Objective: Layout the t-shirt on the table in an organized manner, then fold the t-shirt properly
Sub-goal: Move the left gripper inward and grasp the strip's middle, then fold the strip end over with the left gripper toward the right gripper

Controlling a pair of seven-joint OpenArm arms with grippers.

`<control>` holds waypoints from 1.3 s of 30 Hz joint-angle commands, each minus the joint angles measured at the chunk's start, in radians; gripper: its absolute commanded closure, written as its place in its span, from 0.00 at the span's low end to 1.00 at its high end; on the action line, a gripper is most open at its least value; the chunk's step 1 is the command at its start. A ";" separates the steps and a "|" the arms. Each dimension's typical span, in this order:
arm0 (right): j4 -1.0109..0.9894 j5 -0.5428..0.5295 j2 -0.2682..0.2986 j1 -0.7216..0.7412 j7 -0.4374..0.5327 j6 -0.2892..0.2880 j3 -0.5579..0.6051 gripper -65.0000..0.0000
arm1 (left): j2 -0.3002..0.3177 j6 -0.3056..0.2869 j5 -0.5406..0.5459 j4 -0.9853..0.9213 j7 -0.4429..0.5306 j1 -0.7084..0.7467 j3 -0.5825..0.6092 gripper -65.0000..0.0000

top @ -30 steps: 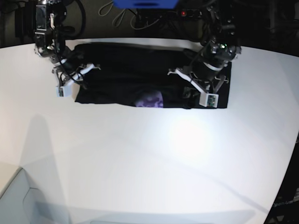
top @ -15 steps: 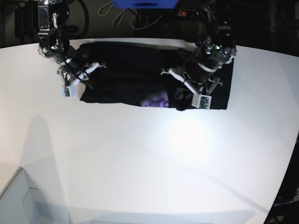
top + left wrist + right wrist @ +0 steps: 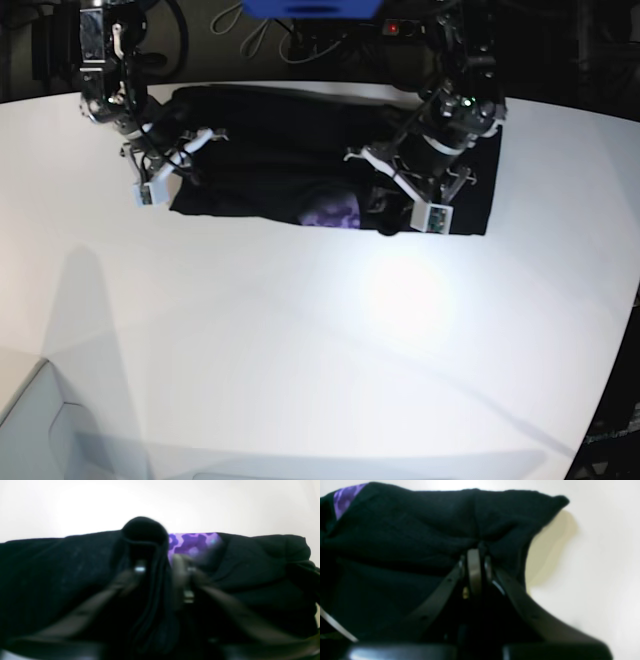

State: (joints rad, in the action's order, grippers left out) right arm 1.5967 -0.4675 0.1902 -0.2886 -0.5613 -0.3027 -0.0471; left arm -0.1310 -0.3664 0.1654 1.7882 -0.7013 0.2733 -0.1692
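The black t-shirt [image 3: 270, 150] lies as a long folded band along the far side of the white table [image 3: 300, 340], with a purple print [image 3: 335, 212] showing at its near edge. In the left wrist view, my left gripper [image 3: 160, 570] has its jaws apart around an upright fold of black cloth [image 3: 145, 532], beside the purple print [image 3: 192, 542]. In the base view that gripper [image 3: 385, 212] is at the shirt's near edge. My right gripper [image 3: 475, 552] is shut, pinching the shirt's fabric [image 3: 420, 530] near a raised corner. In the base view it [image 3: 188, 160] is at the shirt's left end.
A blue object [image 3: 310, 8] and cables [image 3: 260, 35] sit in the dark beyond the table's far edge. The table's curved edge [image 3: 615, 350] runs down the right side. A pale box corner [image 3: 30, 420] shows at the bottom left.
My left gripper's jaws have parted around the fold it was pinching. Both arms moved inward earlier in the second, drawing the shirt's left end and the held fold along, and have barely shifted since.
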 commanded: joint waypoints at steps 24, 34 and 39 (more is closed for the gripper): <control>0.086 0.000 0.010 0.022 -0.104 0.004 -0.006 0.56 | 0.319 -0.009 0.395 -0.170 0.035 -0.061 -0.223 0.95; 0.224 0.000 -0.028 -0.007 -0.171 0.006 -0.155 0.44 | 0.313 -0.009 0.386 -0.311 0.036 -0.078 -0.260 0.97; 0.176 0.000 -0.042 -0.010 -0.187 0.004 -0.173 0.42 | 0.311 -0.009 0.386 -0.311 0.036 -0.078 -0.258 0.97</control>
State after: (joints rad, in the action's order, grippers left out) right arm 1.7584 -0.4530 0.1452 -0.3012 -0.7666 -0.2920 -0.2180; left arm 0.1734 -0.3668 0.5407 1.4647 -0.6735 0.2039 -0.4255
